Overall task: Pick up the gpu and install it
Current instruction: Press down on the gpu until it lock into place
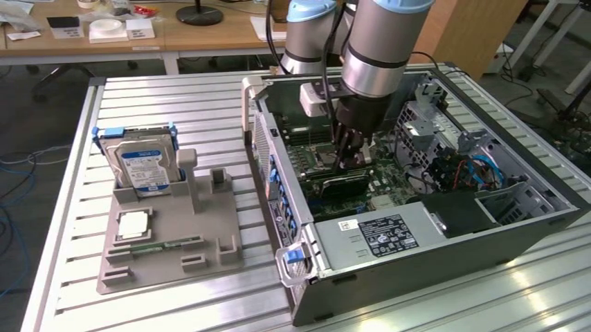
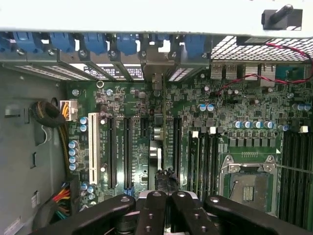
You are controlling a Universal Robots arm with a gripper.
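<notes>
We note a work surface of ribbed aluminium profile (image 1: 176,104) running across the exterior view, its slats catching bright reflections of overhead light near the lower corner on the exterior view's right. Behind it stands a wooden desk (image 1: 185,38) carrying small white boxes (image 1: 106,29) and the round black base of a lamp (image 1: 199,14). A wooden panel (image 1: 466,31) rises behind the surface toward the exterior view's right. The floor (image 1: 37,131) is grey, with blue cables (image 1: 14,187) lying loose on it at the exterior view's left. White metal legs (image 1: 554,31) show at the far corner on the right
</notes>
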